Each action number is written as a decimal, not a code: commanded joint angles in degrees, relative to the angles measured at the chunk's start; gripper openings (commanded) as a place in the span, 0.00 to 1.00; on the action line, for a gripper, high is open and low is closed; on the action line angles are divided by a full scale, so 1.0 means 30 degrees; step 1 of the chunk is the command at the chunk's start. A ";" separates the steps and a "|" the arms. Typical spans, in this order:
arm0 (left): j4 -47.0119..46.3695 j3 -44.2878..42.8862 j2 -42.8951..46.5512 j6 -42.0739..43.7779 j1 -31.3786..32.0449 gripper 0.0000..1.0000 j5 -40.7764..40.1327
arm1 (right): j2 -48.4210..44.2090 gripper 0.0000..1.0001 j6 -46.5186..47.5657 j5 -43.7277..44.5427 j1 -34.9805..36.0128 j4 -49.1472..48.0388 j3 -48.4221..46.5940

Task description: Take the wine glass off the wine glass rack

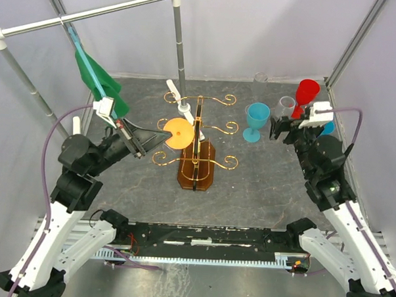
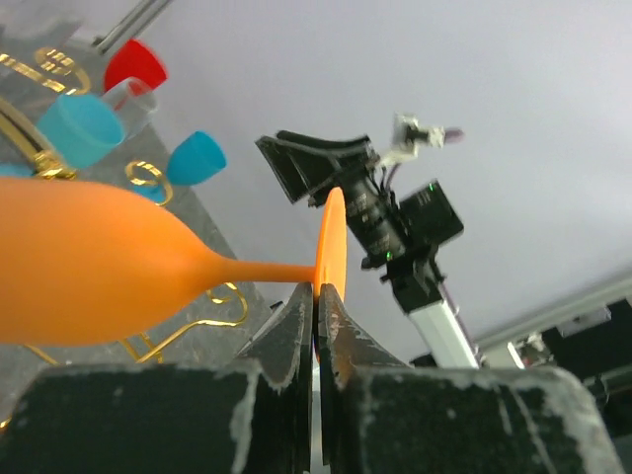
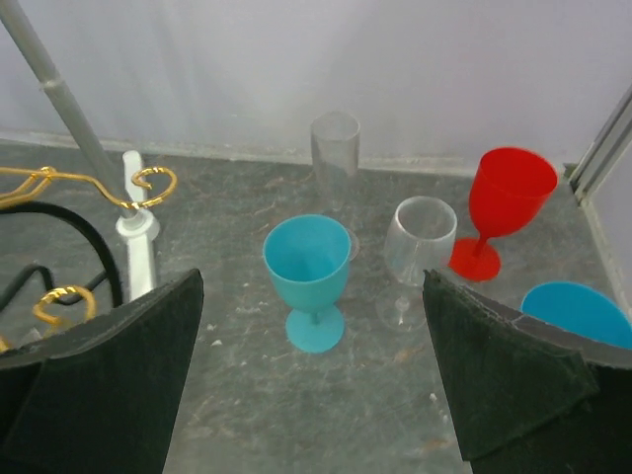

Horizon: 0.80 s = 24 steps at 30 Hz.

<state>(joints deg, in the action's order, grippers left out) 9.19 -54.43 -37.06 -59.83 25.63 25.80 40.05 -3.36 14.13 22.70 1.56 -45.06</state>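
An orange wine glass [image 1: 179, 132] sits at the left side of the wine glass rack [image 1: 196, 168], a gold wire stand on a dark wooden base; its round foot faces up. My left gripper [image 1: 148, 141] is shut on the edge of that foot. In the left wrist view the orange bowl [image 2: 89, 262] lies left, its stem meets the foot, and the gripper [image 2: 318, 294] pinches the foot's rim, with gold scrolls [image 2: 188, 331] behind. I cannot tell if the glass still touches the wire. My right gripper [image 1: 278, 129] is open and empty [image 3: 311, 296], right of the rack.
A blue glass [image 1: 256, 118], a clear wine glass [image 1: 286, 105], a red glass [image 1: 306, 93], a second blue one [image 1: 328, 128] and a clear tumbler [image 1: 260, 79] stand at the back right. A pole foot [image 1: 180, 102] stands behind the rack. A green cloth [image 1: 105, 88] hangs at left.
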 commanded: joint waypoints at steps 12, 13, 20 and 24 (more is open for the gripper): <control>-0.2430 -0.3339 -0.1506 0.7907 0.0012 0.03 0.7278 | 0.4591 1.00 -2.0827 -1.4394 -0.0048 0.8415 -0.8438; -0.1780 -0.3602 -0.1582 0.8775 0.0012 0.03 0.7117 | 0.4591 1.00 -2.2656 -1.5362 -0.0057 0.6774 -0.7494; -0.1164 -0.4293 -0.2015 1.0830 0.0010 0.03 0.7769 | 0.4736 1.00 -3.5037 -1.7830 0.0251 -0.4839 -0.1084; -0.1159 -0.4649 -0.2423 1.1424 0.0010 0.03 0.8030 | 0.4727 1.00 -3.6609 -1.7214 0.0908 -0.5912 -0.0480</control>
<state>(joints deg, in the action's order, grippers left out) 7.29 -64.66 -43.86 -31.09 25.63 46.96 55.48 -97.41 -34.52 23.73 -0.08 -46.13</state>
